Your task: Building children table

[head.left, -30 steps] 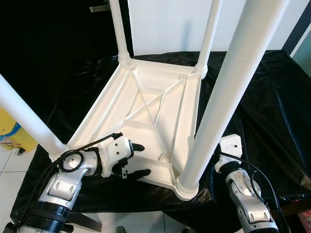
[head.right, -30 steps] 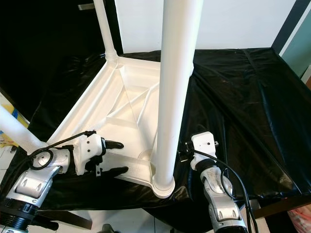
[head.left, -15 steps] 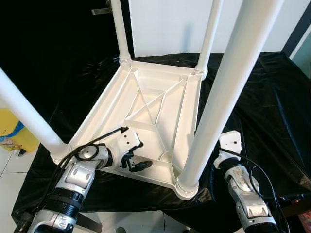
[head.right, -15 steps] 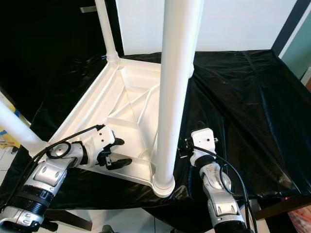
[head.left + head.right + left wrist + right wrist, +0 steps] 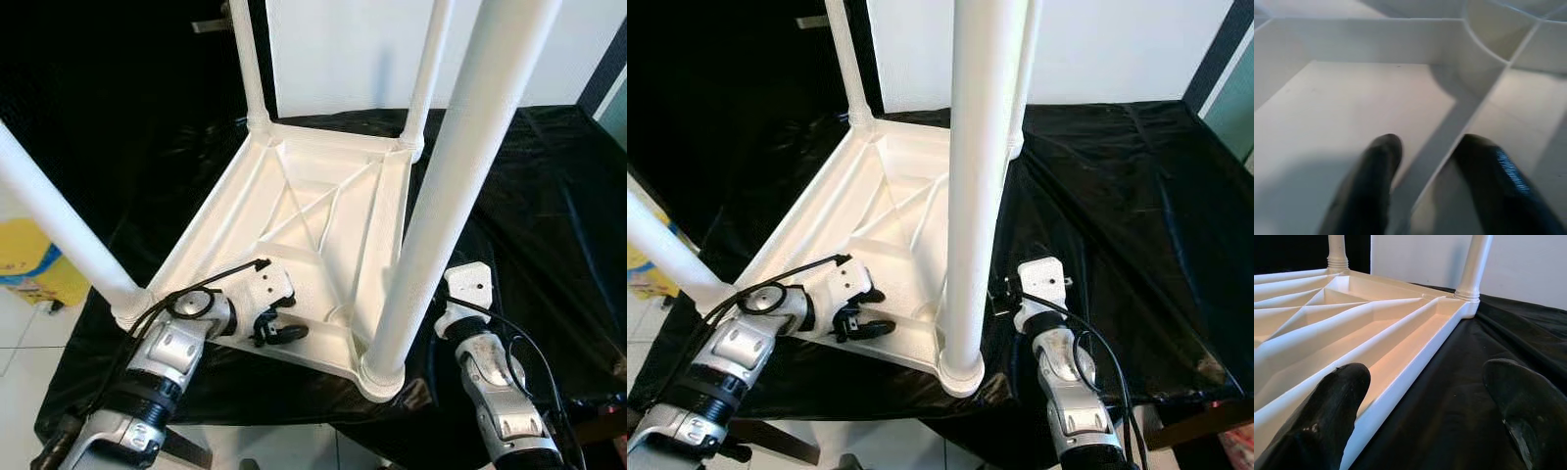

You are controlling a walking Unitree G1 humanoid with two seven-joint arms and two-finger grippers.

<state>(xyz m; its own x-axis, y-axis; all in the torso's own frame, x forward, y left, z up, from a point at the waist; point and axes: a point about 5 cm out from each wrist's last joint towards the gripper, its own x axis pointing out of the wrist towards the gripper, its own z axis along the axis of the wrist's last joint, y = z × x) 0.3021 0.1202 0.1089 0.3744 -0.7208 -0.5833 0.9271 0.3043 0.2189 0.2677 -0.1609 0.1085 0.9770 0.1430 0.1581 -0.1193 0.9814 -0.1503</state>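
A bench covered with a shiny black sheet (image 5: 549, 196) stands before a white wall (image 5: 343, 49), with pale floor tiles (image 5: 15, 328) and a yellow object (image 5: 29, 264) at the left, and on the sheet lies the white children table (image 5: 313, 211) upside down — its four legs point up and their tops are cut off by the frame. The left hand (image 5: 277, 323) reaches over the near rim into the ribbed underside, its fingers (image 5: 1371, 186) a little apart on both sides of a thin rib (image 5: 1435, 152), but if they press it I cannot tell. The right hand (image 5: 1425, 416) is low beside the table's right rim near the closest leg (image 5: 970, 196) — fingers wide apart, holding nothing.
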